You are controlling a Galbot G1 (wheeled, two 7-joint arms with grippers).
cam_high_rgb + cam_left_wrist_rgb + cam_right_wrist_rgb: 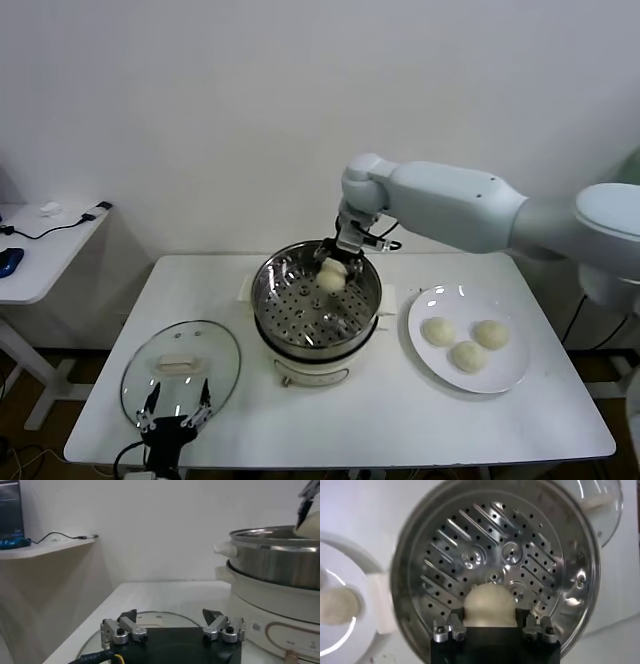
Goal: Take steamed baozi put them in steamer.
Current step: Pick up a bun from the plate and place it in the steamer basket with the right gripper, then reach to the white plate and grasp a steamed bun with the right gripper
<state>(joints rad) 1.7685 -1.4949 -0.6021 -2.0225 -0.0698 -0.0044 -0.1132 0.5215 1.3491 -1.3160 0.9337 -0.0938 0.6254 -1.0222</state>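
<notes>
Over round shiny steel steamer: right gripper clamped on cream-white bun, first of four; three on white plate. Next: lower, release onto perforated tray. Left gripper parked above glass lid, jaws apart.

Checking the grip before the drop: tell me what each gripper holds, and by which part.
The right gripper holds one bun by its opposite sides, jaws closed on it above the steamer tray. The left gripper holds nothing, open beside the glass lid.
</notes>
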